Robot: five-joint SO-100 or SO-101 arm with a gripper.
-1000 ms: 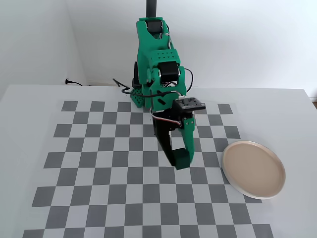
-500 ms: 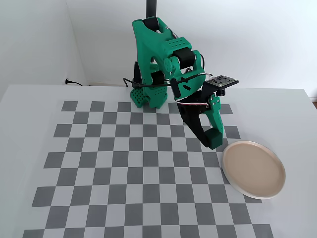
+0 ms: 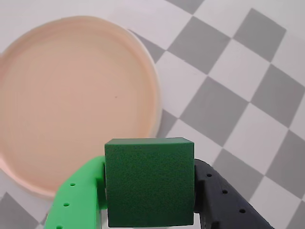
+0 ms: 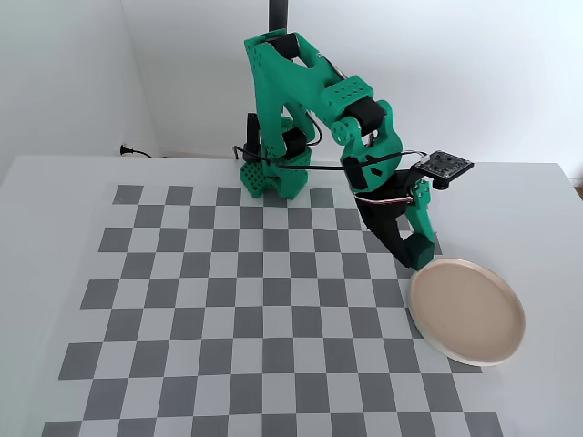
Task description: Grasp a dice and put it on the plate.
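The tabletop [image 4: 55,273] is carrying a grey-and-white checker mat [image 4: 182,300], and the arm [image 4: 310,100] is reaching from the far edge out toward the right side in the fixed view. The plate [image 4: 466,311] is sitting near the right edge, partly over the mat's right border, and nothing is lying in it yet.

The pincer [image 4: 412,255] is hanging just beside the plate's far-left rim in the fixed view, close above the mat, and is not yet over the plate's floor. In the wrist view the plate [image 3: 71,105] is filling the upper left, so the plate is lying ahead and to the left of the pincer [image 3: 150,200] there; the coming move looks like a short carry that way before any release.

The pincer is pinching the dice [image 3: 149,181], with its green finger [image 3: 76,200] pressing one side face and its black finger [image 3: 224,205] pressing the opposite one. The dice is sitting square between them, its top face tilted, held clear of the mat and overlapping the plate's lower rim in the wrist view.
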